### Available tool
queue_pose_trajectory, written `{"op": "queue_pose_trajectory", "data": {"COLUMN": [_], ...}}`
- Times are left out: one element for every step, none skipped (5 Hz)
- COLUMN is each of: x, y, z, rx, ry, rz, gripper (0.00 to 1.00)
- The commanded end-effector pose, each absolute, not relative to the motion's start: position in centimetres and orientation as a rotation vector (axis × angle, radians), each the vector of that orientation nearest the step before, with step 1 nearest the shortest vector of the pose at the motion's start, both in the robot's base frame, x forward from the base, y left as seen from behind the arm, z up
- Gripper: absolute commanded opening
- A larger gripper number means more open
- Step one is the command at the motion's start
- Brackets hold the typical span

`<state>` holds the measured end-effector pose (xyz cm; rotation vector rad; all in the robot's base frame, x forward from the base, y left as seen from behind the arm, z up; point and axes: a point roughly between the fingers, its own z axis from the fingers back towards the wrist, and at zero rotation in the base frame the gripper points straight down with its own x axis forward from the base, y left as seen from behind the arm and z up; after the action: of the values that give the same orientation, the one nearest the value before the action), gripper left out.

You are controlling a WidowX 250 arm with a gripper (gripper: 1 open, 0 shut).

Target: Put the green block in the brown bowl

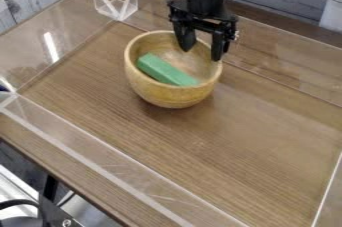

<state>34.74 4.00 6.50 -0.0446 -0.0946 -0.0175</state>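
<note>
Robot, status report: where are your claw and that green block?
Gripper open at bowl's far rim. Green block inside brown bowl. Nothing seen blocking it.

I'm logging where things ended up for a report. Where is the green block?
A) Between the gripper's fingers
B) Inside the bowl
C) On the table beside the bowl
B: the green block lies within the bowl's rim, away from the gripper's fingers.
</note>
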Motion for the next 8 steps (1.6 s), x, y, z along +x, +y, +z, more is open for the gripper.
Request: {"op": "queue_pose_trajectory", "data": {"x": [35.3,35.0,34.6,34.1,33.7,33.4,33.2,33.0], "y": [5.0,5.2,5.7,6.0,6.1,6.2,6.5,6.8], "z": [7.3,6.9,6.5,6.3,6.2,6.3,8.1,10.1], "rx": [-0.024,-0.021,-0.017,-0.015,-0.014,-0.014,-0.026,-0.038], "ry": [-0.129,-0.117,-0.108,-0.101,-0.094,-0.091,-0.116,-0.148], "rz": [0.0,0.008,0.017,0.025,0.036,0.048,0.055,0.065], "gripper": [1.0,1.0,1.0,1.0,1.0,1.0,1.0,1.0]}}
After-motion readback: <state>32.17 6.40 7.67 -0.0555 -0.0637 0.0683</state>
